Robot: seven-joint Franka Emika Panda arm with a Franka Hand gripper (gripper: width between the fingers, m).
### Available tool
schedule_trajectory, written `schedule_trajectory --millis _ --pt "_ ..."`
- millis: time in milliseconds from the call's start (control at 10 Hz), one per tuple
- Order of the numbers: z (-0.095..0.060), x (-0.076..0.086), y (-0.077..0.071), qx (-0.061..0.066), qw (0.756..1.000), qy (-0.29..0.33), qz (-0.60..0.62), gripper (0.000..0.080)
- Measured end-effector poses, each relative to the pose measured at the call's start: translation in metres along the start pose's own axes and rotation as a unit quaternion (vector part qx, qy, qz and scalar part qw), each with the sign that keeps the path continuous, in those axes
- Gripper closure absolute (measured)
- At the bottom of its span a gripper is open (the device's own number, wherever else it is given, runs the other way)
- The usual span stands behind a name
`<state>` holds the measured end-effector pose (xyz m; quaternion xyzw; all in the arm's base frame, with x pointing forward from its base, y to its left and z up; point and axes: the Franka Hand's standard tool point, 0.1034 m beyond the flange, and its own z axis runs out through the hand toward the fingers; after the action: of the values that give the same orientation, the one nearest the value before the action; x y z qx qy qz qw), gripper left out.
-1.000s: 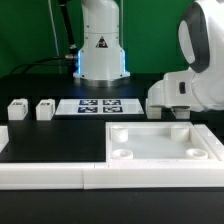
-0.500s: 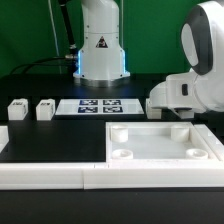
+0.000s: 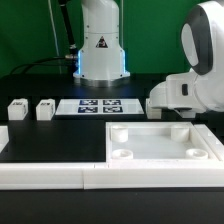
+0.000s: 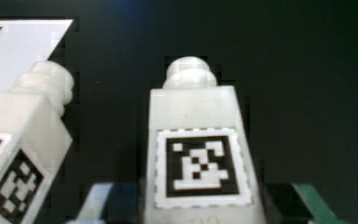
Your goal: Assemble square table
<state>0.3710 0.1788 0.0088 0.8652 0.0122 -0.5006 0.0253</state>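
The square tabletop (image 3: 160, 140) is a white slab with round corner sockets, lying at the exterior view's right. Two small white tagged legs (image 3: 17, 110) (image 3: 45, 110) lie at the exterior view's left. In the wrist view a third tagged leg (image 4: 197, 140) lies between my fingers, and a fourth leg (image 4: 25, 125) lies close beside it. My gripper (image 4: 208, 207) is closed on the leg. In the exterior view the arm's hand (image 3: 185, 95) is behind the tabletop, and its fingers are hidden.
The marker board (image 3: 100, 105) lies behind the tabletop, in front of the robot base (image 3: 100, 50). A long white bar fence (image 3: 50, 172) runs along the front edge and adjoins the tabletop. The table surface is black.
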Motion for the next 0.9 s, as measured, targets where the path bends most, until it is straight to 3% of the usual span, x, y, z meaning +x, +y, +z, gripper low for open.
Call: schedule_trajectory --millis 300,400,600,800,900 --pt "-0.003 -0.001 0.002 0.002 1.000 0.001 -0.002 0.0509" --pt "-0.018 -0.010 0.012 0.004 1.000 -0.004 -0.020 0.0509" --pt "-0.066 -0.042 0.041 0.019 0.999 0.016 -0.035 0.0508" --pt "-0.076 -0.052 0.045 0.019 0.998 0.049 -0.033 0.0508" --pt "-0.080 -0.043 0.042 0.026 0.991 0.127 -0.030 0.0508"
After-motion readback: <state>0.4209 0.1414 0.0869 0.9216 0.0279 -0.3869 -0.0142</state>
